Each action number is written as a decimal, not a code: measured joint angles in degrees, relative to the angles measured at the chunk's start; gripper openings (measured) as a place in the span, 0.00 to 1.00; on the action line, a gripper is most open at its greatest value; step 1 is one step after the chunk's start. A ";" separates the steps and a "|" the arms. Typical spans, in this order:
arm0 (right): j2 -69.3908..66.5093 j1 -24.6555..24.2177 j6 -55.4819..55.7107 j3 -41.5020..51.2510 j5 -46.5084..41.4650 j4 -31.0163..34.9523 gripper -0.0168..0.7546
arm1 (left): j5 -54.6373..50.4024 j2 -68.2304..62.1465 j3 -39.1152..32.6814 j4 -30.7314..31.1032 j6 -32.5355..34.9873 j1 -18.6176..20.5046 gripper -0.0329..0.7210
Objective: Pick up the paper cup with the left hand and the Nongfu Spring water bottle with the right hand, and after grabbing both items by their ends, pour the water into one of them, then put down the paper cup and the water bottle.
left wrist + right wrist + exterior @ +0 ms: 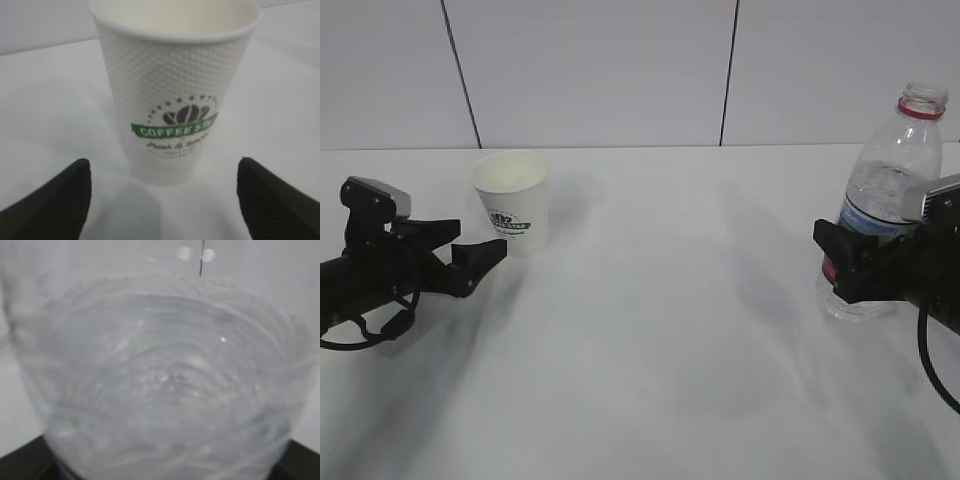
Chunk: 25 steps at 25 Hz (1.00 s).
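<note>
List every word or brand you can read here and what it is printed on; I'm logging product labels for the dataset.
"COFFEE ST", in white on a green band of the paper cup; the rest runs round the wall out of view.
Script line beneath it on the cup: too blurred to read.
Label on the water bottle: hidden behind the right gripper, unreadable.

Ext cam is looking down at a slant across the table [660,330]. L wrist cam is facing the paper cup [175,100] just ahead of its jaws; R wrist cam is sitting v. close on the water bottle [165,380]. Both are also showing in ext view.
</note>
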<state>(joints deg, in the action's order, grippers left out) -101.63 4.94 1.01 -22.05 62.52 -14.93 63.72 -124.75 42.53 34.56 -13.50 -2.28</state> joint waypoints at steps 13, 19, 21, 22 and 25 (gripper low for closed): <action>0.00 0.00 0.11 0.00 0.00 0.00 0.70 | -5.01 -2.06 6.38 -0.36 0.00 -3.40 0.95; 0.00 0.00 0.23 0.00 0.00 -0.05 0.70 | -4.44 -4.59 7.11 -3.80 0.00 -4.44 0.95; 0.00 0.00 0.32 0.00 0.00 -0.05 0.70 | -4.44 -4.59 7.97 -4.50 0.00 -4.60 0.95; 0.00 0.00 0.32 0.00 0.00 -0.05 0.70 | -4.44 -4.72 8.32 -4.72 0.00 -4.69 0.95; 0.00 0.00 0.32 0.00 0.00 -0.05 0.70 | -4.44 -5.38 10.06 -5.00 0.00 -5.06 0.95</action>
<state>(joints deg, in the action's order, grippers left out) -101.63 4.94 1.34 -22.05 62.52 -14.98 59.28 -130.12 52.59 29.56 -13.50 -7.35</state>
